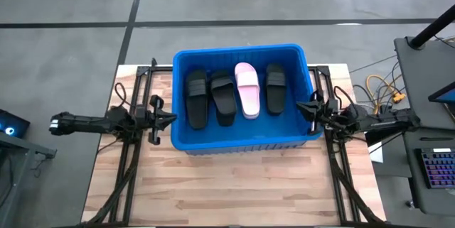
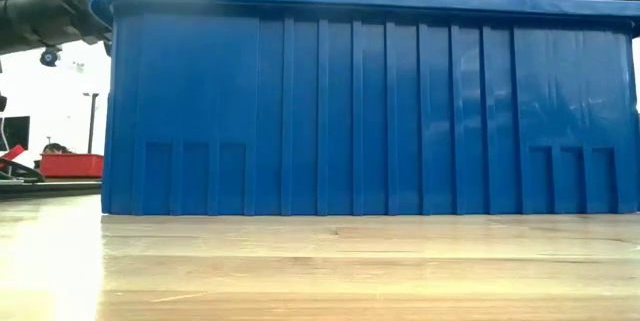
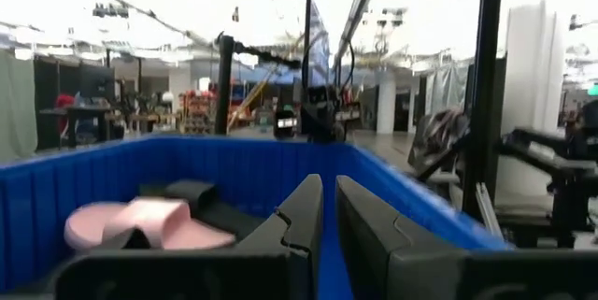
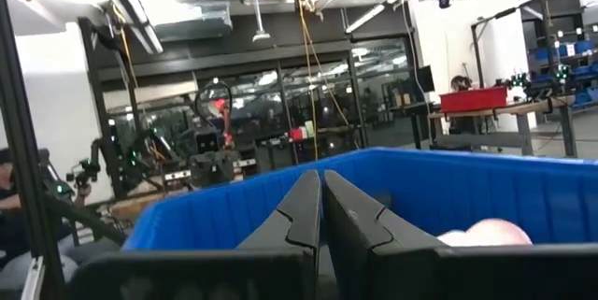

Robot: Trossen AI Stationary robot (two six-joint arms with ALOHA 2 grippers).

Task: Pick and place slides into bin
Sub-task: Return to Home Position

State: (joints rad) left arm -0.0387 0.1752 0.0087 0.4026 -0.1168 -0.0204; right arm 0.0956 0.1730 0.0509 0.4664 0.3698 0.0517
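- Every one of the slides you can see lies inside the bin, four abreast on its floor. The pink slide is third from the left, with two black slides on its left and a third black slide on its right.
- Lying lengthwise and side by side, they fill the tub's width without stacking. From that I judge the placing is done and only parking the arms is left.
- The left gripper sits at the bin's left rim, level with it and pointing inward. Its fingers are drawn almost together, with only a thin slit between them, and they pinch nothing.
- The right gripper mirrors it at the right rim, fingers pressed together and empty.
- Both claws are held level and closed up. My guess is that this keeps them slim and above the load — neither touches a sandal.
- The leftmost black slide lies below the left claw, inside the wall and apart from it. The third black slide lies the same way under the right claw.
- When you pull back, draw each arm outward from its wall — the rolled rim is the one thing near enough to catch, and the table in front gives no obstacle.
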